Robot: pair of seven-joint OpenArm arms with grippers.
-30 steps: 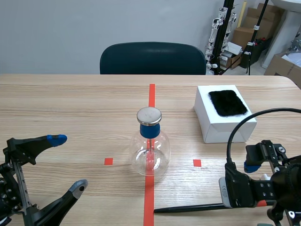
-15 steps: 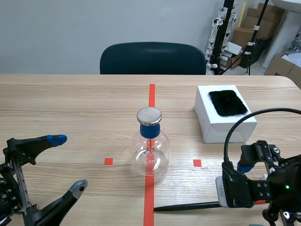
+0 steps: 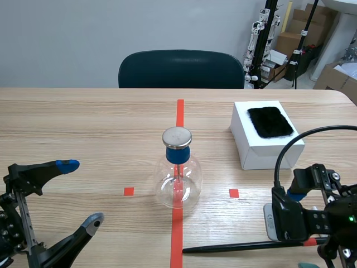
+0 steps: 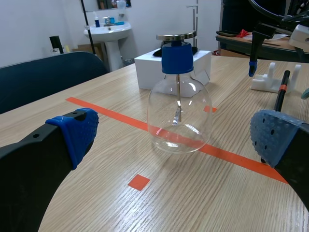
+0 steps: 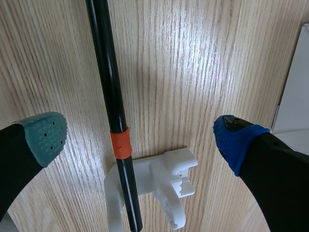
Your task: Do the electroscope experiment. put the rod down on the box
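A black rod (image 5: 108, 87) with an orange band lies on the table, its banded end resting in a small white stand (image 5: 159, 188). My right gripper (image 5: 140, 137) hovers over it, open, one finger on each side and neither touching. In the scene view the rod (image 3: 234, 247) runs along the table's near edge, under the right gripper (image 3: 301, 230). The white box (image 3: 262, 148) carries a black fur pad (image 3: 270, 121) on top. My left gripper (image 3: 81, 193) is open at the near left and holds nothing. The glass electroscope flask (image 4: 178, 111) stands ahead of it.
The flask (image 3: 178, 178) with its blue stopper and metal disc stands on the red centre tape line. A dark chair (image 3: 181, 70) is behind the far table edge. Bare wood lies between flask and box.
The right gripper drifted a little left, then back right and slightly up, staying open. The rod and the left arm have not moved.
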